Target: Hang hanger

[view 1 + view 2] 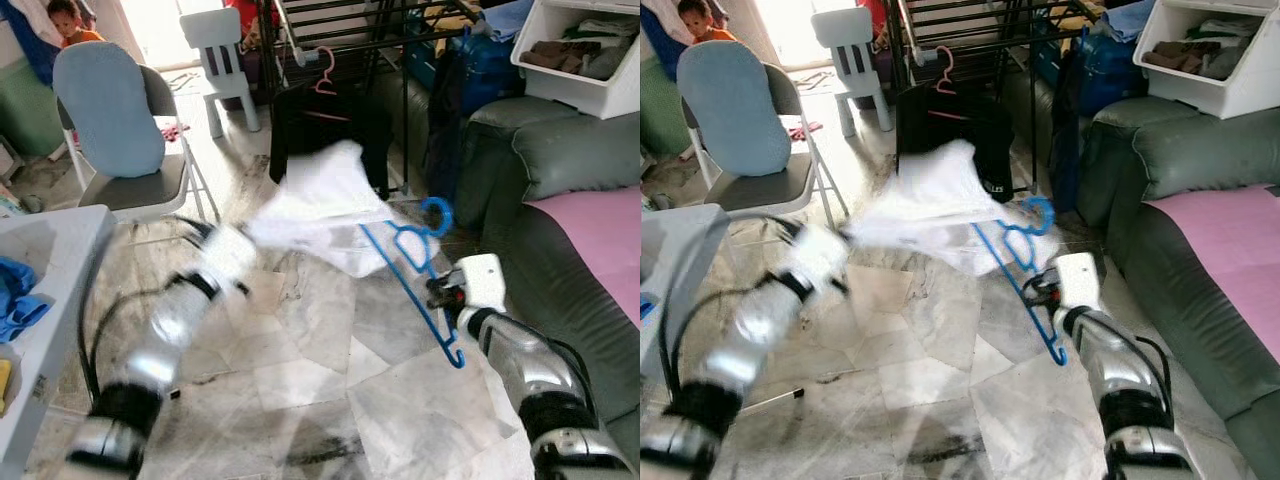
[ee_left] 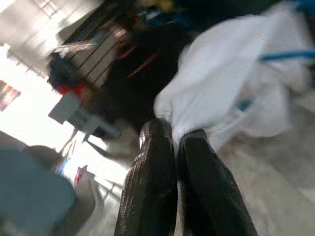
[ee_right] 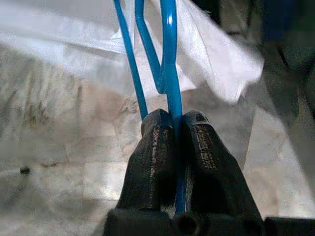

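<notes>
At far left we note a pale table edge point(image 1: 60, 225) with a crumpled blue cloth point(image 1: 15, 290) on it, then a folding chair point(image 1: 130, 150) with a smooth, rounded light-blue back pad and a grey seat. Our left gripper point(image 2: 173, 137) is raised over the veined marble floor point(image 1: 330, 380); its arm is motion-blurred in the head views, but the wrist view shows the two black fingers pressed together on the edge of a soft, rumpled white garment point(image 1: 325, 205). The garment spreads between both arms and is draped over a thin, glossy blue hanger point(image 1: 420, 275) of bent wire-like rod, its hook curled at the upper end and its long bar slanting down toward the floor. Behind it stands a dark metal drying rack point(image 1: 370, 40) carrying a pink hanger point(image 1: 322, 75) and a black garment point(image 1: 330, 125). Our right gripper point(image 3: 176, 123) is clamped on the blue hanger: the rod runs straight through the narrow slot between the textured black fingers, which touch it on both sides. At right we see a dark green sofa point(image 1: 560, 170) with a pink cover point(image 1: 600, 230) and a white bin point(image 1: 580, 60) of folded clothes.
</notes>
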`<state>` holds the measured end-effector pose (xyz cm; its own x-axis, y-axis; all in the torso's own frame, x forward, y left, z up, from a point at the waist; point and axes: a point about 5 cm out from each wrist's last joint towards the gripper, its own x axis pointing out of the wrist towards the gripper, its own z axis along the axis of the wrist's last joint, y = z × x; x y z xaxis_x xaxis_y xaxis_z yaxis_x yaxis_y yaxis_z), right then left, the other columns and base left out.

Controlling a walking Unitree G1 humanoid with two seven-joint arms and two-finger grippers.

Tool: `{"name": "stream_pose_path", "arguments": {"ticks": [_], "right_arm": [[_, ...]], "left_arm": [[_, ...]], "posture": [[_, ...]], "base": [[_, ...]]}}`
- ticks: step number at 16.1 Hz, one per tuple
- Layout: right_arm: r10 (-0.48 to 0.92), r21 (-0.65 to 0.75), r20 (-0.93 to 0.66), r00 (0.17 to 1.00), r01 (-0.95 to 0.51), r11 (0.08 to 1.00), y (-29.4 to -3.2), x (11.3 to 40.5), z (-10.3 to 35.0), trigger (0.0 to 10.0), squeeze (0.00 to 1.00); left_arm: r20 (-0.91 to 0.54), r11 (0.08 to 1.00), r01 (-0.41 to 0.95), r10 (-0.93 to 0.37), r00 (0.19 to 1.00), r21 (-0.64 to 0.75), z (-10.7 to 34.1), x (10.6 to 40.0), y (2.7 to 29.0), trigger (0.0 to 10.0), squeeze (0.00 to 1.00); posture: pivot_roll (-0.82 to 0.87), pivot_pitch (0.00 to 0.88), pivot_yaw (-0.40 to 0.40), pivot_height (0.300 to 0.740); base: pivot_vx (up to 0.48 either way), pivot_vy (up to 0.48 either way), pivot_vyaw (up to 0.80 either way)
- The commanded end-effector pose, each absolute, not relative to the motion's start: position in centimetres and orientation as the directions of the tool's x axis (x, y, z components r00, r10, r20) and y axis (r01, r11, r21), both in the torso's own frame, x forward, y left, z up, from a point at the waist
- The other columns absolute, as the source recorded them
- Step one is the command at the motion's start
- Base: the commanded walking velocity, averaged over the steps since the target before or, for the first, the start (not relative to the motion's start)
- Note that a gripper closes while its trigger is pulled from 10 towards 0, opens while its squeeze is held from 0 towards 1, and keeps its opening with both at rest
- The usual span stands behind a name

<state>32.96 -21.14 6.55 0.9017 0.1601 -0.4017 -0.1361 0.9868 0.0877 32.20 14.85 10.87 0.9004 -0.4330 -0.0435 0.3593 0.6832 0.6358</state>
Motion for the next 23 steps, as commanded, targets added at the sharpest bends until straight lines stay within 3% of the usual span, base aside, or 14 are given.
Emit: {"name": "stream_pose_path", "arguments": {"ticks": [1,4,5,6,8,9,11,13,16,19,20,22,23], "right_arm": [[0.041,0.124,-0.381,0.924,0.007,0.992,-23.0,33.3,7.4,10.0,0.00],[-0.064,0.130,-0.313,0.948,0.109,0.985,-24.0,34.3,9.0,10.0,0.00],[-0.135,0.221,-0.303,0.944,0.207,0.953,-24.9,34.7,9.7,10.0,0.00],[-0.085,0.334,-0.319,0.944,0.196,0.922,-24.4,35.1,10.0,10.0,0.00],[0.217,0.304,-0.346,0.913,-0.109,0.946,-20.6,35.2,9.8,10.0,0.00],[0.429,0.244,-0.427,0.796,-0.356,0.902,-17.8,33.6,8.2,10.0,0.00],[0.521,0.143,-0.534,0.666,-0.537,0.832,-17.1,31.0,5.9,10.0,0.00],[0.516,0.118,-0.618,0.594,-0.579,0.807,-18.5,29.1,4.4,10.0,0.00],[0.403,0.049,-0.713,0.573,-0.533,0.845,-22.3,27.8,3.5,10.0,0.00],[0.262,-0.023,-0.737,0.623,-0.411,0.911,-25.4,27.9,3.2,10.0,0.00],[0.129,-0.031,-0.657,0.743,-0.198,0.980,-26.6,29.6,4.3,10.0,0.00],[0.049,0.037,-0.537,0.842,-0.034,0.999,-26.6,31.4,6.0,10.0,0.00],[-0.016,0.123,-0.453,0.891,0.080,0.989,-26.5,32.5,7.2,10.0,0.00]], "left_arm": [[-0.050,0.634,0.351,-0.442,0.896,0.689,10.8,31.6,15.0,10.0,0.00],[-0.059,0.659,0.394,-0.469,0.881,0.640,9.7,30.1,12.6,10.0,0.00],[-0.065,0.657,0.407,-0.480,0.875,0.635,9.7,29.4,11.6,10.0,0.00],[-0.060,0.649,0.404,-0.484,0.873,0.645,9.9,29.1,10.8,10.0,0.00],[-0.005,0.628,0.375,-0.509,0.861,0.682,10.7,29.4,9.7,10.0,0.00],[0.049,0.653,0.340,-0.501,0.864,0.677,12.1,30.5,9.4,10.0,0.00],[0.116,0.700,0.305,-0.485,0.867,0.646,14.2,31.7,9.2,10.0,0.00],[0.150,0.739,0.284,-0.460,0.875,0.611,15.4,32.3,9.4,10.0,0.00],[0.173,0.765,0.258,-0.432,0.885,0.591,16.1,32.8,9.7,10.0,0.00],[0.201,0.778,0.271,-0.449,0.871,0.567,16.9,33.0,9.7,10.0,0.00],[0.222,0.738,0.314,-0.528,0.820,0.597,17.5,32.3,8.9,10.0,0.00],[0.162,0.646,0.423,-0.647,0.745,0.636,16.7,31.0,7.5,10.0,0.00],[0.066,0.540,0.483,-0.711,0.700,0.690,15.2,30.2,6.7,10.0,0.00]], "posture": [[-0.12,0.000,0.043,0.740],[-0.12,0.000,0.036,0.740],[-0.12,0.000,0.036,0.740],[-0.12,0.000,0.035,0.740],[-0.12,0.000,0.030,0.740],[-0.12,0.000,0.027,0.740],[-0.13,0.000,0.029,0.740],[-0.13,0.000,0.033,0.740],[-0.13,0.000,0.032,0.740],[-0.14,0.000,0.036,0.740],[-0.13,0.000,0.039,0.740],[-0.12,0.000,0.041,0.740],[-0.12,0.000,0.043,0.740]], "base": [[0.000,0.000,0.00],[0.000,0.000,0.00],[0.000,0.000,0.00],[0.000,0.000,0.00],[0.000,0.000,0.00],[0.000,0.000,0.00],[0.000,0.000,0.00],[0.000,0.000,0.00],[0.000,0.000,0.00],[0.000,0.000,0.00],[0.000,0.000,0.00],[0.000,0.000,0.00],[0.000,0.000,0.00]]}}
